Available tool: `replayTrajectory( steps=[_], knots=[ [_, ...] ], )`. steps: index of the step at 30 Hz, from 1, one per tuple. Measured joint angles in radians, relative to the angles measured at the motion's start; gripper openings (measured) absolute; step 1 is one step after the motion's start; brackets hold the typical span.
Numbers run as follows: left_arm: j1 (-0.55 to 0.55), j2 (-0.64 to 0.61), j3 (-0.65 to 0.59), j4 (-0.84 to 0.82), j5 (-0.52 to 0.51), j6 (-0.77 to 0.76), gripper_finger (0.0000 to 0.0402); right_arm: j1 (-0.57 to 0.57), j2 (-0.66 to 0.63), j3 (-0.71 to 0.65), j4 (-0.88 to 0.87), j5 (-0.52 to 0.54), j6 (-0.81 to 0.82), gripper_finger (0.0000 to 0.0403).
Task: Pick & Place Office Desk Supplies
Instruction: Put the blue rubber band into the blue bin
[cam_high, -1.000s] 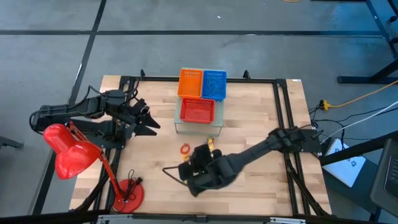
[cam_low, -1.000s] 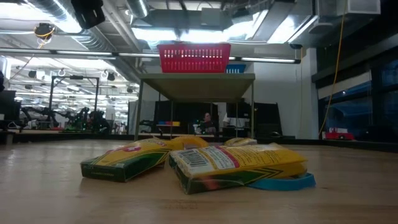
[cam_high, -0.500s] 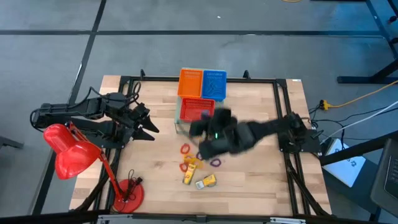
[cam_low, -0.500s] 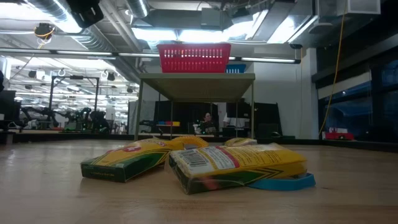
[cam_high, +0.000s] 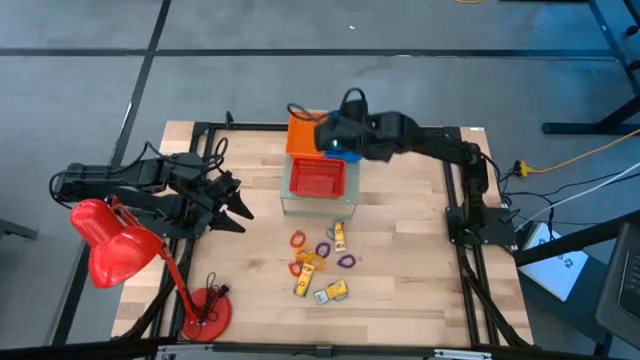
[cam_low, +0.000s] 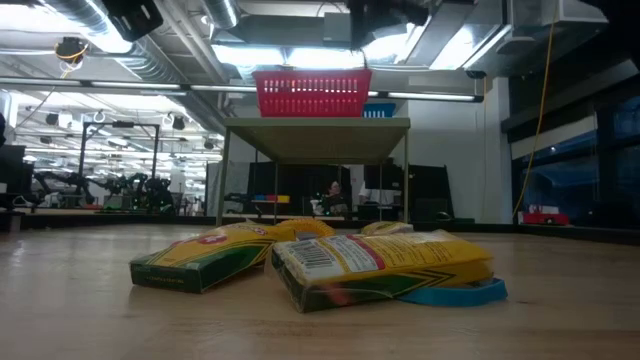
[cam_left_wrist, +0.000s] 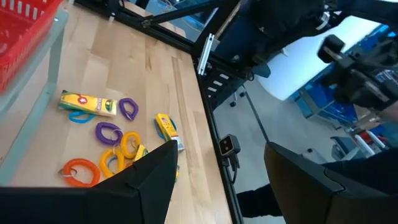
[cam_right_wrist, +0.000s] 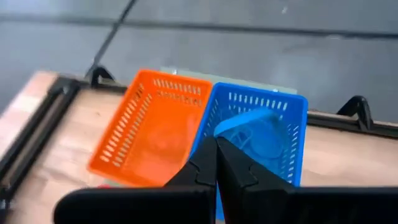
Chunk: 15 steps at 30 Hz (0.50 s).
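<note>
The office desk supplies lie in a loose pile (cam_high: 320, 262) on the wood table: an orange loop (cam_high: 297, 240), purple loops (cam_left_wrist: 109, 132), yellow loops (cam_left_wrist: 127, 144) and small yellow crayon boxes (cam_low: 380, 262); a blue loop (cam_low: 450, 293) lies partly under one box. My right gripper (cam_right_wrist: 216, 149) is shut and hangs high over the seam between the orange basket (cam_right_wrist: 152, 127) and the blue basket (cam_right_wrist: 267, 124); a blue loop is held between its fingertips. My left gripper (cam_left_wrist: 217, 180) stands open at the table's left, pointing toward the pile.
A red basket (cam_high: 317, 178) sits on a clear raised stand (cam_low: 315, 125) just in front of the orange and blue ones. A big red desk lamp (cam_high: 115, 250) with its round base (cam_high: 205, 312) fills the near left corner. Black rails (cam_high: 455, 180) frame the table.
My right gripper, still shut, has risen from the pile near the table's front and swung toward the far edge, ending above the orange and blue baskets. The pile, covered by that arm before, now lies in open view.
</note>
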Motion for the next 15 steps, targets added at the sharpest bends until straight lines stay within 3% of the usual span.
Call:
replayTrajectory(
  steps=[7,15],
  knots=[
    [0.0,0.0,0.0,0.0,0.0,0.02,0.0239,-0.098,0.031,-0.001,0.01,-0.166,-0.146,0.0],
    [0.0,0.0,0.0,0.001,0.0,0.028,0.0239,-0.143,0.055,0.0,-0.028,-0.238,-0.225,0.0015]
  ],
)
